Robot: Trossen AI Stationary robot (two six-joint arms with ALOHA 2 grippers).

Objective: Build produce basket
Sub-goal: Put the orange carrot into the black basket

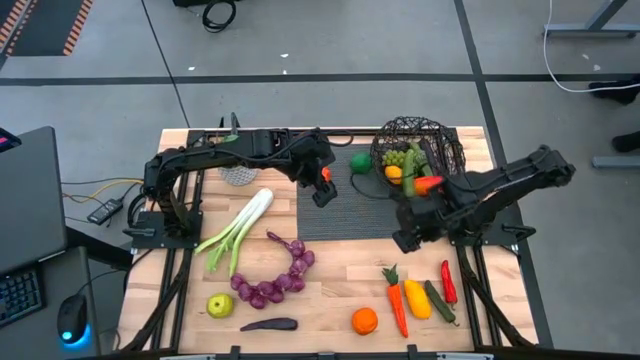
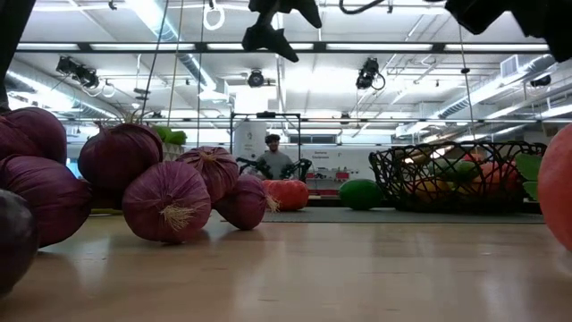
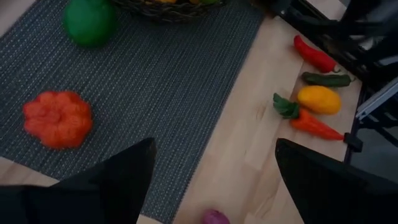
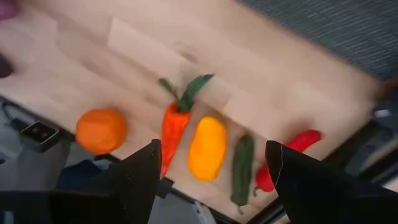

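Basket (image 1: 420,145): we see it at 1 o'clock, holding produce.
Left gripper (image 1: 322,187): jaws apart, empty, above mat (image 1: 345,215).
Right gripper (image 1: 408,232): jaws apart, empty, at 3 o'clock.

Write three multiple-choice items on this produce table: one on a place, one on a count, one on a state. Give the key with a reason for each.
1. Where does the green round fruit lie?
A. on the grey mat beside the basket
B. inside the basket
C. at the table's front edge next to the orange

2. How many red chillies lie on the bare wood right of the mat?
A. three
B. one
C. none

3. How does the left gripper stand?
A. shut on the leek
B. shut on the grape string
C. open and empty above the mat

Key: 1 A, the high view shows it on the mat just left of the basket. 2 B, a single red chilli lies beside the cucumber. 3 C, the left wrist view shows its fingers spread with nothing between them.
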